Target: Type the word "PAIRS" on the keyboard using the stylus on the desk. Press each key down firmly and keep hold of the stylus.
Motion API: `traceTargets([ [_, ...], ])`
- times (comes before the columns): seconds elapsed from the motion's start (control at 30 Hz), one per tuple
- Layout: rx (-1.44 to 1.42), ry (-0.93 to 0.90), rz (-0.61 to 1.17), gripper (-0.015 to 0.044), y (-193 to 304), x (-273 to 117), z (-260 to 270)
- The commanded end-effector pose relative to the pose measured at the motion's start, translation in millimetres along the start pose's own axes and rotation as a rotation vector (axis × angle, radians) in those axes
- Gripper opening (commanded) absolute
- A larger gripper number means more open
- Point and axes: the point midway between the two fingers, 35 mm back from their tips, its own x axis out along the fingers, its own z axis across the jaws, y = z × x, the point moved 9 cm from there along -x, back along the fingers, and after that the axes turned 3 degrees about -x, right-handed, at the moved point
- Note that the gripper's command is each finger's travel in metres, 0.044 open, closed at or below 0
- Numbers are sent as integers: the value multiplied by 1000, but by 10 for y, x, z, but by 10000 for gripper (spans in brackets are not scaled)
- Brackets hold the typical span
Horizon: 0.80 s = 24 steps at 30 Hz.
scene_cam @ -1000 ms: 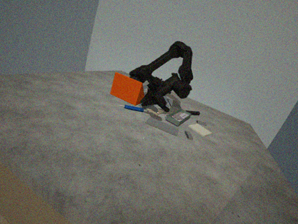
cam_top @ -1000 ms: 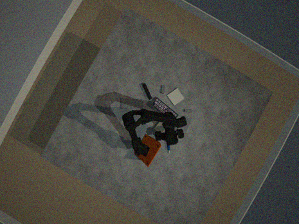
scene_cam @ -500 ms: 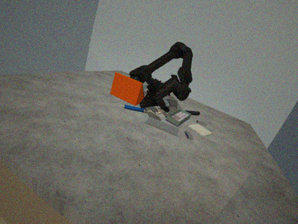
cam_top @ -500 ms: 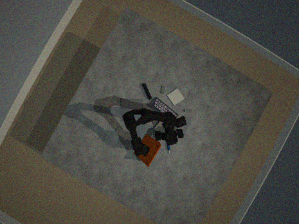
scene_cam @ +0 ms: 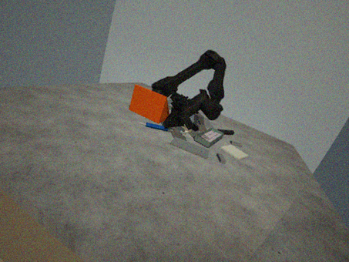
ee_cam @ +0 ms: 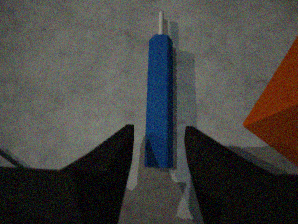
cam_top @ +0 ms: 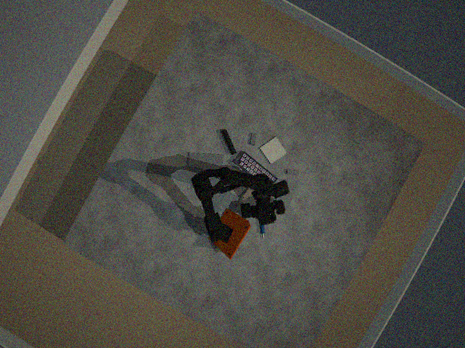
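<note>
The blue stylus (cam_top: 262, 230) (scene_cam: 156, 126) (ee_cam: 160, 95) lies on the desk, its thin pale tip pointing away from the arm, at the top of the wrist view. My gripper (ee_cam: 159, 132) is open, with its two black fingers on either side of the stylus's rear part. A gap shows between the stylus and each finger. How high the fingertips are above the desk is hard to tell. The keyboard (cam_top: 256, 166) (scene_cam: 211, 136) lies beyond the gripper, partly covered by the arm in the top view. Its letters cannot be read.
An orange wedge-shaped block (cam_top: 238, 231) (scene_cam: 148, 104) (ee_cam: 280, 95) stands beside the stylus, right of the fingers in the wrist view. A black bar (cam_top: 228, 141) (scene_cam: 226, 131) and a cream pad (cam_top: 272, 150) (scene_cam: 234, 151) lie near the keyboard, with small dark items around them.
</note>
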Motion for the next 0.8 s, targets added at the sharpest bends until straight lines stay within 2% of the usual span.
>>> traceTargets([
  [0.0, -8, 1, 2, 124, -7, -5, 6],
  [0.17, -269, 26, 81, 0, -243, -113, 156],
  [0.43, -899, 123, 356, 0, -585, 79, 308],
  [0.6, -1279, 63, 592, 0, -790, 231, 369],
  [0.77, -1474, -27, 752, 0, -923, 342, 397],
])
